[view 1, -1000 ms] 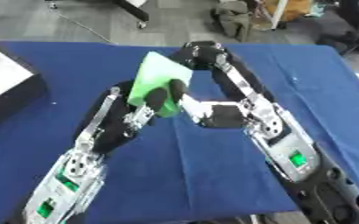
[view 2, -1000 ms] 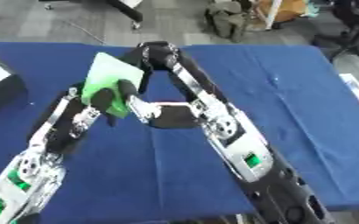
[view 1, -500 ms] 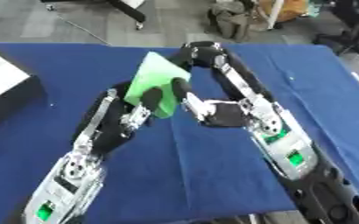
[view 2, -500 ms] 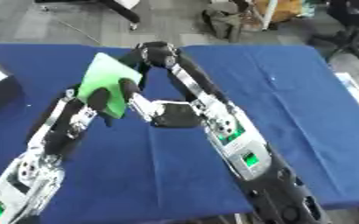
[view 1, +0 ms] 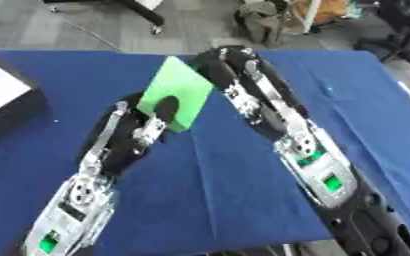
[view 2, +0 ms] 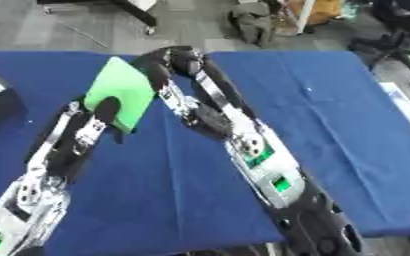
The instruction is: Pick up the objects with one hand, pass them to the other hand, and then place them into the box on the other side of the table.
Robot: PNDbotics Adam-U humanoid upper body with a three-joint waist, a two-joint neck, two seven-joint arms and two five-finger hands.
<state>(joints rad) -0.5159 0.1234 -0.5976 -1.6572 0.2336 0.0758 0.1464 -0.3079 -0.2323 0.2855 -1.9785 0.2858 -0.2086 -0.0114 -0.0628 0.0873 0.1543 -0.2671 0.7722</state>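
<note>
Blue cloth covers the table (view 1: 243,200) in front of me, with grey floor, chair legs and some clutter beyond its far edge.

My left robot hand (view 1: 152,125) is raised over the middle-left of the table and has hold of a flat green block (view 1: 178,92). A dark finger (view 1: 166,107) lies curled over the green face, and the rest of that robot hand sits below and behind the block's lower edge, so the block is pinched between them. The block stands tilted, its top corner pointing away from me, lifted clear of the cloth.

My right arm comes in from the lower right and bends sharply, so that its far end reaches the block's upper right edge. The right robot hand (view 1: 215,60) is at that edge, just beside or touching the block, and it is mostly in plain view, with only some fingertips hidden behind the block. I cannot tell whether its fingers are open or closed, nor whether they actually grip the block.

At the left edge of the table sits a box (view 1: 7,102), dark on its sides with a pale top, well apart from the block and from both robot hands.
</note>
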